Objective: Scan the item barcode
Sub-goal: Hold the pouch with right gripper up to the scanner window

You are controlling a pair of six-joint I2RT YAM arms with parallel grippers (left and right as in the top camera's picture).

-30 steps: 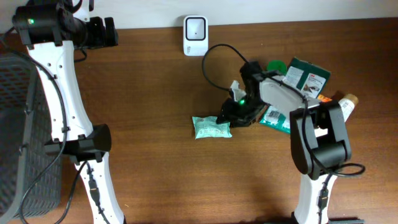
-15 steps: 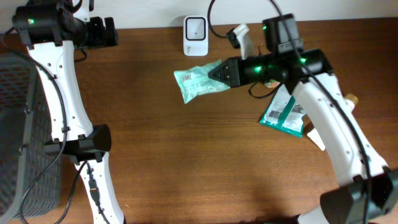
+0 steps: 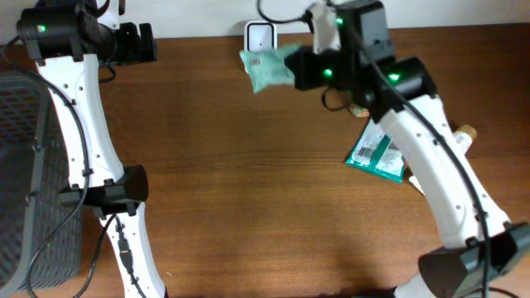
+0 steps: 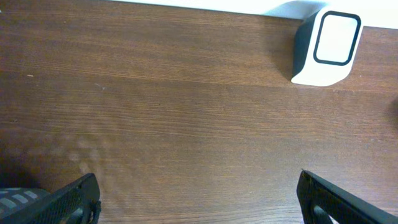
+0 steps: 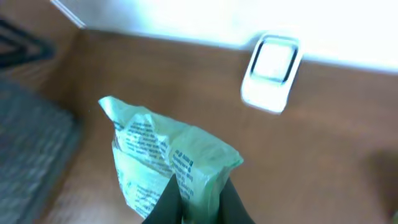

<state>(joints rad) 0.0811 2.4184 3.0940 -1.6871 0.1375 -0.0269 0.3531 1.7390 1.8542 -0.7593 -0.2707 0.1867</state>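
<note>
A pale green packet point(image 3: 270, 66) hangs in the air at the back of the table, right beside the white barcode scanner point(image 3: 259, 36). My right gripper point(image 3: 303, 68) is shut on the packet's right end. In the right wrist view the packet point(image 5: 163, 165) fills the lower middle, pinched between the dark fingers point(image 5: 166, 199), with the scanner point(image 5: 272, 71) ahead on the wood. My left gripper point(image 4: 199, 196) is open over bare wood at the back left; the scanner point(image 4: 328, 45) shows at the upper right of its view.
More items lie at the right: a green-and-white pouch point(image 3: 379, 153), a dark green packet point(image 3: 407, 99) and a bottle point(image 3: 462, 136). A black cable point(image 3: 281, 12) loops near the scanner. A dark mesh basket point(image 3: 25, 174) stands at the left edge.
My right arm has lifted the green packet off the table and carried it back and left, up to the scanner. Its jaws have closed on the packet. The left arm has not moved.
</note>
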